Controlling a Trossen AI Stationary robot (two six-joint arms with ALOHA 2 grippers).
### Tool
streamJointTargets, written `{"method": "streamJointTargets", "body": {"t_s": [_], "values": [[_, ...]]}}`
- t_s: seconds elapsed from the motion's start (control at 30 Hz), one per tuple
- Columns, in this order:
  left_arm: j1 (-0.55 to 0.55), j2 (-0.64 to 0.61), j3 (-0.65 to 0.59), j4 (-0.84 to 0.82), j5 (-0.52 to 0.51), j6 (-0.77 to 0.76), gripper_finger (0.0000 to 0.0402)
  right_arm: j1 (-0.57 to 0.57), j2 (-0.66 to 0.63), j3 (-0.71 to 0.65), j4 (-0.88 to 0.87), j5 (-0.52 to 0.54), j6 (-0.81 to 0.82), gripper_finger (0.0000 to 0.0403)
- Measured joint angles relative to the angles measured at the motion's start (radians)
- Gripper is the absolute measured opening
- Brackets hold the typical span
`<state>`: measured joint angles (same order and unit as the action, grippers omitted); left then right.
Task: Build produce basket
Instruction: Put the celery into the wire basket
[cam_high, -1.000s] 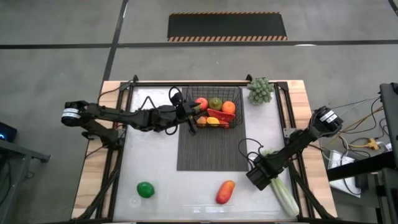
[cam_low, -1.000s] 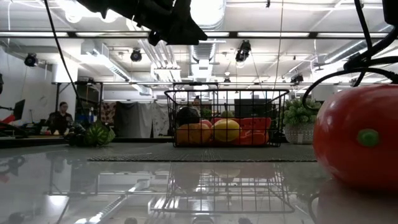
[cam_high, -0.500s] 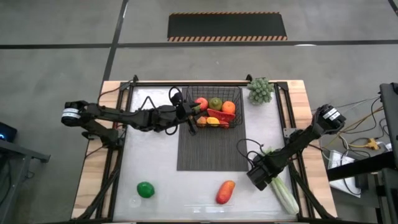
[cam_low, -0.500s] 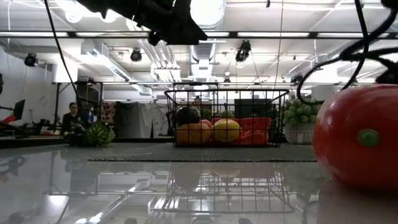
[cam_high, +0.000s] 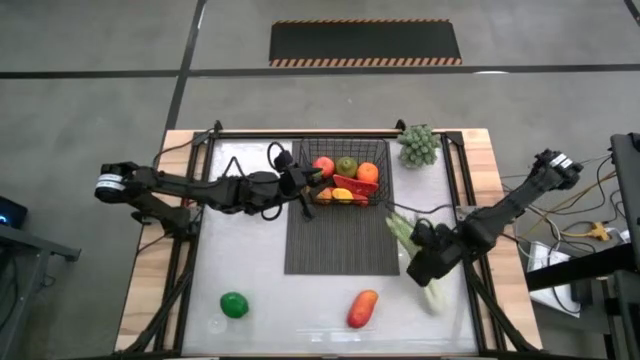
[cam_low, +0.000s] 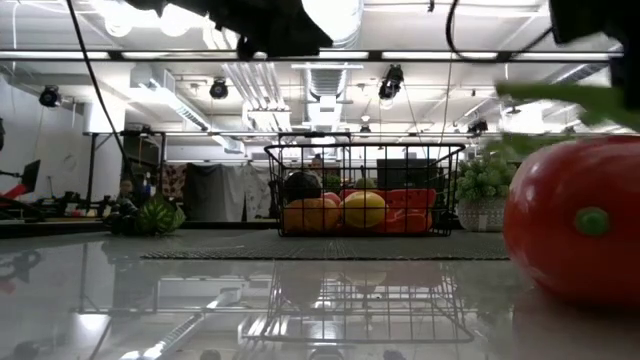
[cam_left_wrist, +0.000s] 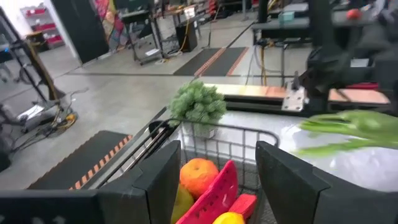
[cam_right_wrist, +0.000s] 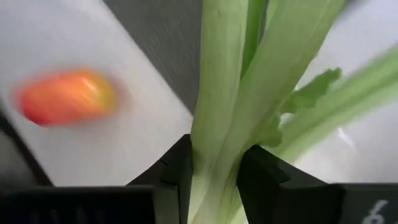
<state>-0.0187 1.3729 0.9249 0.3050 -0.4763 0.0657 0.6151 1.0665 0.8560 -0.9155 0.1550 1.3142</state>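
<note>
The right gripper (cam_high: 428, 268) was clamped around a long pale-green celery stalk (cam_high: 412, 252), its two dark fingers (cam_right_wrist: 177, 180) pinching the stalk partway along, so the leafy end pointed toward the dark ribbed rectangular mat (cam_high: 335, 235) and the butt end hung toward the table's front edge. It hovered just off the mat's right side, between the mat and the table's right edge.

The small black wire-mesh basket (cam_high: 345, 176) sat on the far end of the mat, already holding a red fruit, a green one, an orange (cam_left_wrist: 198, 176), a yellow piece and a red watermelon slice (cam_left_wrist: 214, 194). The left gripper (cam_high: 312, 184) hung at the basket's left wall with its fingers (cam_left_wrist: 158, 180) spread apart and nothing between them.

A green lime (cam_high: 234, 305) lay near the table's front-left corner, and a red-and-orange mango (cam_high: 363, 308) lay near the front edge, just off the mat. A small leafy green potted plant (cam_high: 419, 146) stood at the far right corner.
</note>
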Motion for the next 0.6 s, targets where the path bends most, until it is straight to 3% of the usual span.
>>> {"method": "streamJointTargets", "body": {"t_s": [0.33,0.6], "values": [[-0.071,-0.102,0.000,0.002,0.003,0.030,0.0192,0.000,-0.240,0.000,0.301,0.409,-0.493,0.0061],[-0.099,-0.155,0.000,0.000,0.003,0.039,0.0192,-0.010,-0.264,0.000,0.634,0.691,-1.039,0.0058]]}}
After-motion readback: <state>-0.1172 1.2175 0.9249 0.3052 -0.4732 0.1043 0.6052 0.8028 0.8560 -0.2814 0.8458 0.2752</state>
